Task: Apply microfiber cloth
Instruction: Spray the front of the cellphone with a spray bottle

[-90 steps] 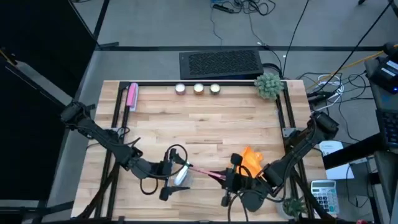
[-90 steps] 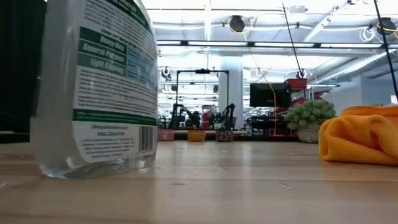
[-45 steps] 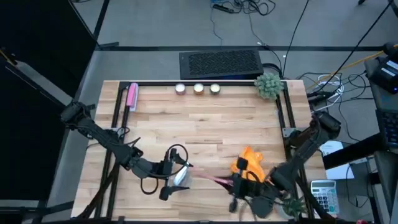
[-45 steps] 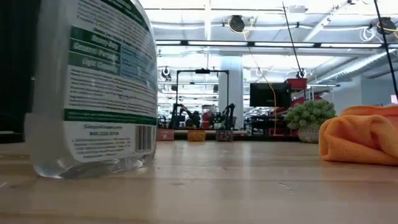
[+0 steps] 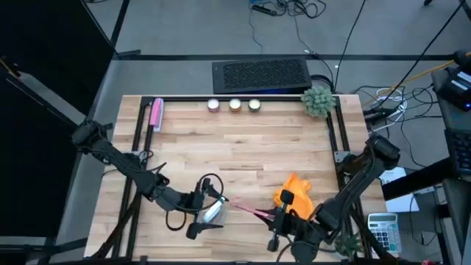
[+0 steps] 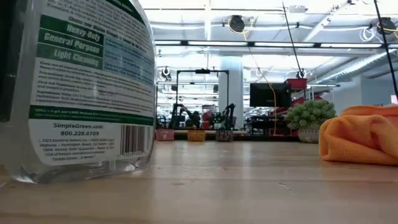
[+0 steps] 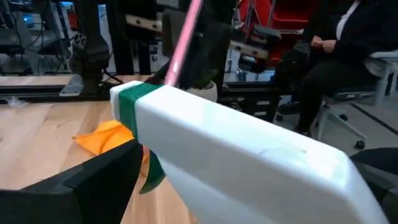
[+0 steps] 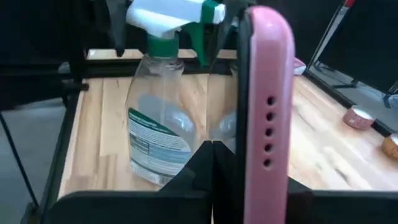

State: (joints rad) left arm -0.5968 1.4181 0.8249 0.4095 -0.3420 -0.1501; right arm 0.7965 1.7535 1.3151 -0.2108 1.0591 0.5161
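The orange microfiber cloth lies bunched on the table near its front right; it also shows in the low view and the left wrist view. No gripper touches it. My right gripper, just in front of the cloth, is shut on a pink-cased phone that sticks out toward the table's left. My left gripper is open around a clear spray bottle with a white trigger head and green collar, left of the phone. My left gripper's open fingers stand on either side of the spray bottle near its top, coming level from the table's left. The bottle stands upright, its base at the table top. My right gripper pinches the phone between its two fingers at the end nearest the wrist. The fingers lie along the phone. It stands on its thin edge, pointing level toward the table's left and the bottle.
A pink stick-shaped object lies at the far left, three small cups and a plant along the far edge. Black frame rails run along the table's sides. A person sits beyond the table.
My right gripper has drawn back toward the table's near edge with the phone, away from the cloth, which has stayed in place. The spray bottle at my left gripper has come a little toward the near edge.
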